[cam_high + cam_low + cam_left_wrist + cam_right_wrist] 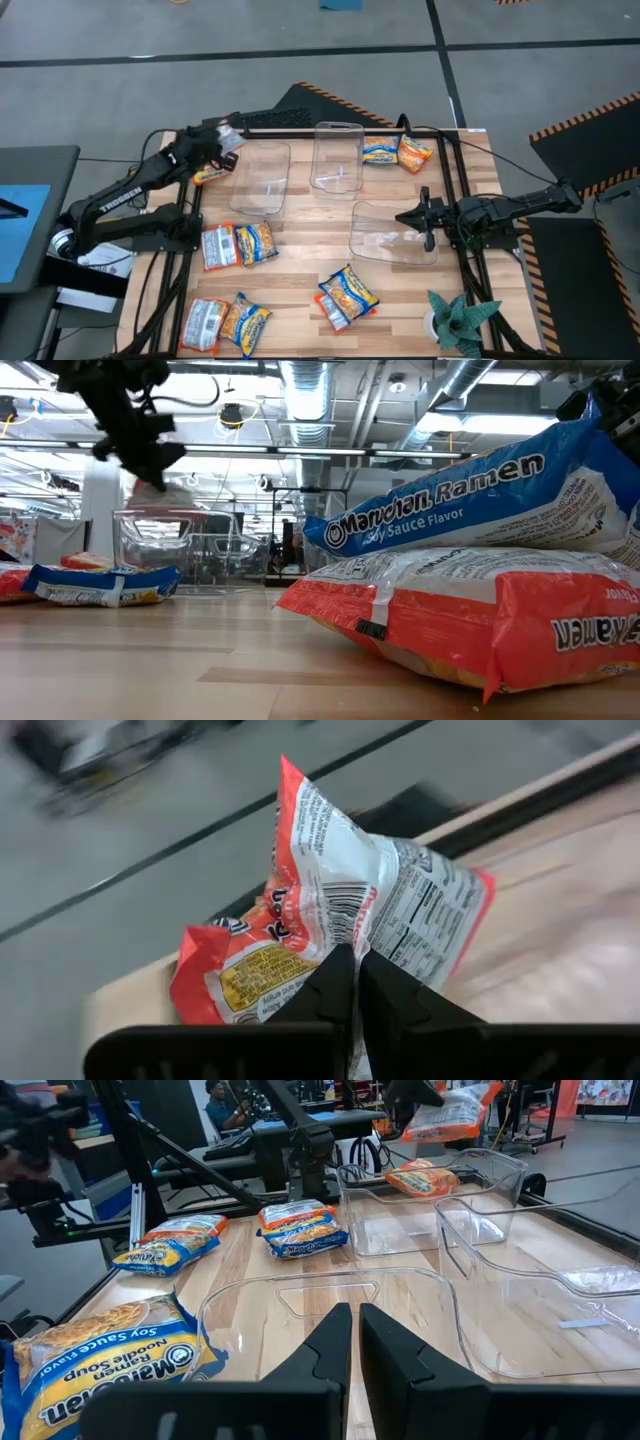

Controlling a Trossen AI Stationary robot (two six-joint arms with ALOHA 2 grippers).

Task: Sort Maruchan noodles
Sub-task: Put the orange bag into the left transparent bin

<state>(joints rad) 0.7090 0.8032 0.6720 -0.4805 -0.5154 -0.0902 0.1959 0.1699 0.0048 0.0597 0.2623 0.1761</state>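
Two stacked packets (pixel 470 590) fill the low view nearest the lens, a blue soy-sauce one lying on an orange-red one. They look light and crinkly, with a stiff noodle block inside loose slippery film.

At the far left corner of the table, the left gripper (pixel 345 982) has its jaws pressed together on the edge of an orange-and-white packet (pixel 340 910). This packet hangs crumpled from the pinch, just beside the left clear bin (pixel 262 177). A grip on the sealed edge like this seems sound, since the film gives and the block could crack if squeezed. Another packet (pixel 208 175) seems to lie right under that gripper, though the arm hides most of it.

The right gripper (pixel 350 1342) waits at the rim of the near right bin (pixel 392 232), its jaws nearly together on nothing.

Other noodles lie scattered:
- a pair on the left (pixel 238 244)
- a pair at the near left (pixel 226 322)
- the stacked two near the middle
- two at the far right (pixel 396 151), beside the middle bin (pixel 336 155)
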